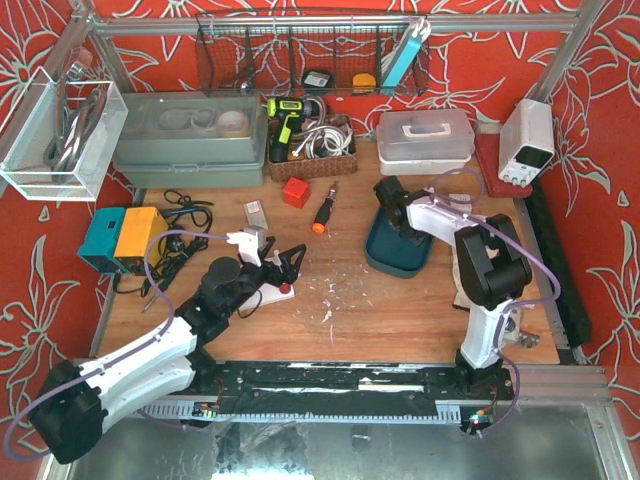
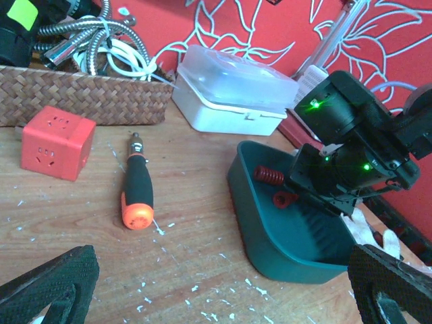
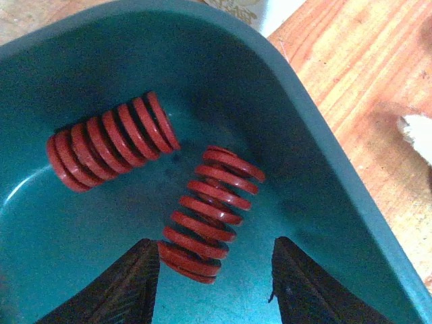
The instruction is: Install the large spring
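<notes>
Tray (image 3: 317,155), two red springs (image 3: 111,142) inside, right tool (image 3: 214,248) spread

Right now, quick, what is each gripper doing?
Left gripper: open, holding nothing.
Right gripper: open, straddling a red coil spring in the teal plastic tray.

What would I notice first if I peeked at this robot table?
Probably the bright red wall with white flowers behind the table. Then two fat red springs lying in the teal tray on the right side, with the jaws of the right gripper open over one spring's end.
</notes>
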Motion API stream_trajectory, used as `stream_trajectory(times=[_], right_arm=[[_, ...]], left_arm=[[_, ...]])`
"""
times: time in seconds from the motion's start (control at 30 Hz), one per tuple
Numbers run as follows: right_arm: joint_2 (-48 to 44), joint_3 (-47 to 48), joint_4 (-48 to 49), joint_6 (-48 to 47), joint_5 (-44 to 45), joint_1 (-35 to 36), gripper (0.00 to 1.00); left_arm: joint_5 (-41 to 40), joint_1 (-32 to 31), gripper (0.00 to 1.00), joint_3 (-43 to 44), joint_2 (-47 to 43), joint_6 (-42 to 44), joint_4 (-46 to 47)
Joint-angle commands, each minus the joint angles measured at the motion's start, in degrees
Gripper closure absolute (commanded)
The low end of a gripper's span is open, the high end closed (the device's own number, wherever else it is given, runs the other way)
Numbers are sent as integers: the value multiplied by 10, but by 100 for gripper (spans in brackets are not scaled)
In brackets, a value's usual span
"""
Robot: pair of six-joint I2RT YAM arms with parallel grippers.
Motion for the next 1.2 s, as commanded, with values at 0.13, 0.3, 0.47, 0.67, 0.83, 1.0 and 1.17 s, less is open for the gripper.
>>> stream_trajectory(times=[0.13,0.3,0.47,0.67,0.83,1.0,1.17], right_arm=[[31,9,1,39,20,-9,52],[54,18,11,31,8,-12,52],[61,14,25,26,-4,-15,57],[62,14,20,14,2,-15,70],[46,8,26,-10,2,-15,78],[24,8,32,-57,-7,-15,81],[-9,-15,56,-102,-43,-12,84]], left_arm=[[-7,-3,0,0,-17,9,3],[-14,-3,0,1,-17,14,-1],[-19,-4,0,3,-21,15,-7],[-24,-4,0,-1,-34,15,-8],[-24,-4,0,-1,-35,14,-9],[-27,-4,0,-1,-41,15,-12],[-48,-4,0,-2,-42,3,-15]])
